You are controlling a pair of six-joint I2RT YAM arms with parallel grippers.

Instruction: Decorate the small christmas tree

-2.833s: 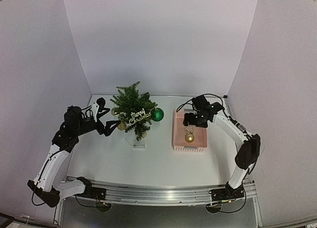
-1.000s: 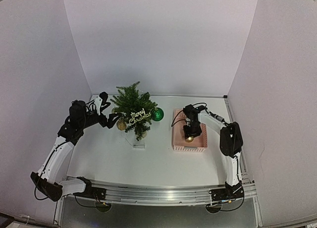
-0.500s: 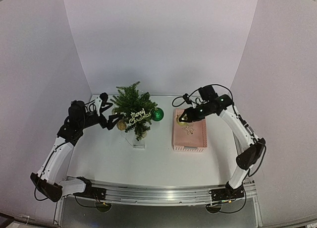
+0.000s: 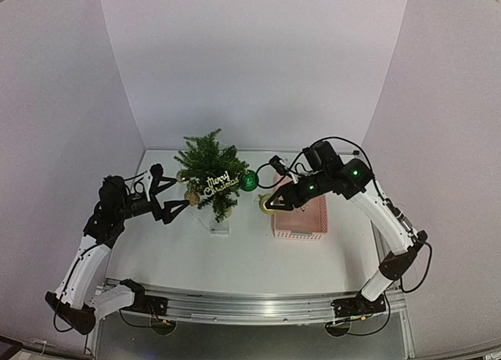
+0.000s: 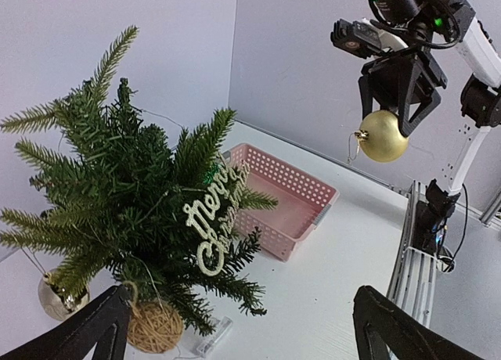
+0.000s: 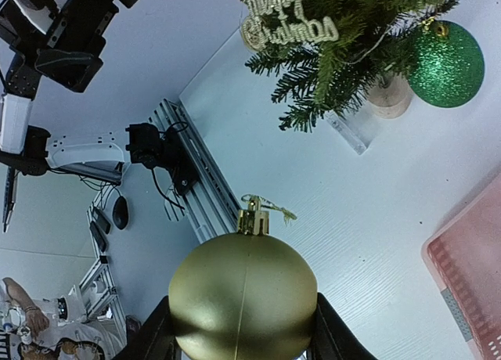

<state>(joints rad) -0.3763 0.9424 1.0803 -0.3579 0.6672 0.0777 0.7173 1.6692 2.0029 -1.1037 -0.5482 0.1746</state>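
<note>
L gripper [image 4: 173,187] is spread wide w/ nothing in it, left of center in the top view, just beside the tree [image 4: 210,171] on its left; I can't tell if a finger brushes the needles. Tree stands upright on the table [image 4: 235,258], mid-frame in the top view, toward the back wall. On it I see a "Merry Christmas" sign [image 4: 221,181] across the front, a green glitter ball [image 4: 249,181] at its right edge, a twine ball [image 5: 153,326] low down, and a small shiny bauble [image 5: 56,293] at lower left in the L wrist view. R gripper [image 5: 383,127] is clamped on a gold ball [image 6: 243,297], one finger each side, up off the table. In the top view that's just right of center, btwn the tree and the pink basket [image 4: 301,223]. In the R wrist view the ball fills the bottom center w/ its cap and string loop on top, tree at the top. Basket sits on the table right of the tree, apart from it.
</note>
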